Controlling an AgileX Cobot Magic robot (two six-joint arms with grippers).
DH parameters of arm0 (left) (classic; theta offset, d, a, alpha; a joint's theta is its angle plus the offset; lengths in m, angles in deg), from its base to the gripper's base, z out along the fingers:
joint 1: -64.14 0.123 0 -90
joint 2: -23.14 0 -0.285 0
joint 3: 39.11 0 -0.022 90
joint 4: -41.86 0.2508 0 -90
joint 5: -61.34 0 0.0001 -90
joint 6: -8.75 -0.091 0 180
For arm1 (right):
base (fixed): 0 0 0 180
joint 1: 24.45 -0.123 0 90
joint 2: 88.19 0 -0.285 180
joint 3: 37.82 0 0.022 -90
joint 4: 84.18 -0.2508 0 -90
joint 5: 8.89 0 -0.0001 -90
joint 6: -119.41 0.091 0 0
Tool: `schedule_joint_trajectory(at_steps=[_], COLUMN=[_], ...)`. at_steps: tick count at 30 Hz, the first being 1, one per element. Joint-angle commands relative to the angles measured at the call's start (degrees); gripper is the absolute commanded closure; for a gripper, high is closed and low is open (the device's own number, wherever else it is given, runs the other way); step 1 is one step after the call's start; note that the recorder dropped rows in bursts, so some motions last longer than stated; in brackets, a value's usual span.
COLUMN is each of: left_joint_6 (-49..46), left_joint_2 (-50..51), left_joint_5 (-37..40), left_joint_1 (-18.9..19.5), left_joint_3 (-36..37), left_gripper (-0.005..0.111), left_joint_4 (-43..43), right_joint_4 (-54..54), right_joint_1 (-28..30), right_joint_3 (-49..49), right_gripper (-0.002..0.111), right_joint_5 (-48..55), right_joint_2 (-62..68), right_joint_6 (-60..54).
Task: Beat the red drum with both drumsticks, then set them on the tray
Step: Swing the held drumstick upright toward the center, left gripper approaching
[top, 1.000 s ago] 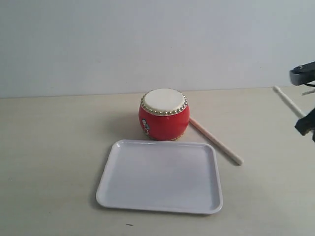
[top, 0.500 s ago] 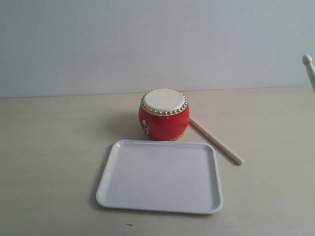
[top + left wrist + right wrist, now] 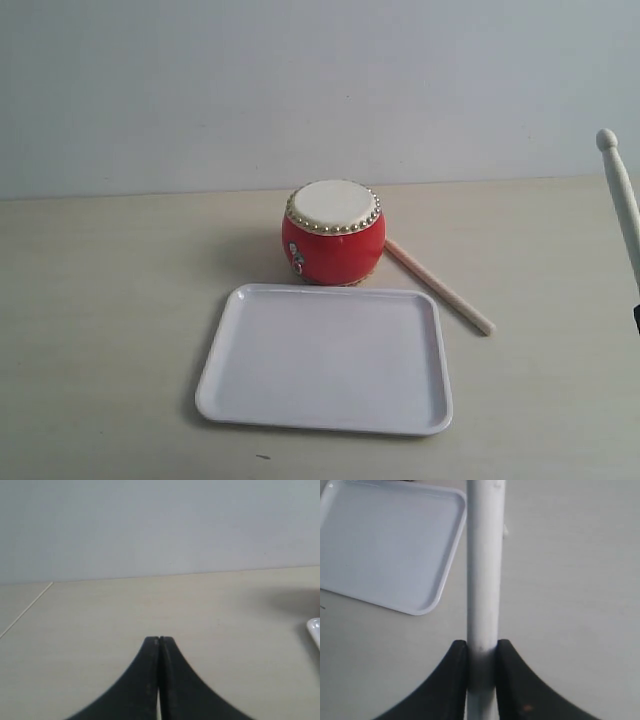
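Wall: plain pale grey-white painted wall (image 3: 300, 80), running behind the whole table.
Table: matte pale beige wood-grain tabletop (image 3: 90, 300), meeting the wall along a straight line.
Seam: thin light diagonal line (image 3: 27, 607) across the tabletop.
Light: soft and even, shadows faint.

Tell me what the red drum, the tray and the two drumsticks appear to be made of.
The red drum: glossy red shell, likely lacquered wood or plastic; matte cream top, brass-looking studs round it. The tray: smooth white, faint sheen, probably plastic. The lying drumstick: pale, matte, looks like bare wood. The held drumstick in the right gripper: same pale look; no grain visible.
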Motion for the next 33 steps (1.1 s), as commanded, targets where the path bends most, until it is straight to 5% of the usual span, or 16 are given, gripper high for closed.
schedule_joint_trajectory(at_steps=[1, 9, 14, 18, 23, 24, 26, 28, 33], left_joint_6=[0.06, 3.97, 27.92, 36.49, 46.40, 55.00, 72.19, 83.75, 97.00], left_joint_2=[-0.32, -0.32, -0.32, -0.32, -0.32, -0.32, -0.32, 2.03, 13.89], left_joint_5=[-0.15, -5.19, -18.34, -28.39, -26.59, -23.36, -18.07, -24.40, -25.68], left_joint_1=[0.19, 0.06, 0.06, 0.06, -0.02, -0.30, -2.52, -7.68, -18.02], left_joint_3=[0.18, 0.18, 0.18, 0.18, 0.18, 0.18, 0.18, 0.18, -0.39], left_gripper=[0.107, 0.107, 0.107, 0.107, 0.107, 0.107, 0.107, 0.107, 0.107], left_joint_4=[1.06, -2.07, -8.68, -10.31, -10.31, -9.60, 2.71, 19.28, 39.83], right_joint_4=[-1.24, -2.09, -2.09, -2.09, -3.79, -7.34, -17.64, -23.37, -22.35], right_joint_1=[0.21, 0.21, 0.21, 0.21, 0.21, 0.21, -1.40, -4.76, -7.15], right_joint_3=[-0.23, -0.23, -0.23, -0.23, -0.23, -0.35, -1.25, -2.91, -4.30], right_gripper=[0.108, 0.108, 0.108, 0.108, 0.108, 0.108, 0.108, 0.108, 0.108], right_joint_5=[0.53, -0.24, -1.27, -1.82, -1.17, -0.76, 0.27, 3.26, 3.26], right_joint_2=[-0.55, -0.55, -0.55, -0.55, -0.55, -0.55, -0.77, -0.77, -0.77], right_joint_6=[-1.04, -2.52, -2.63, -2.75, -3.49, -5.86, -11.94, -16.93, -18.17])
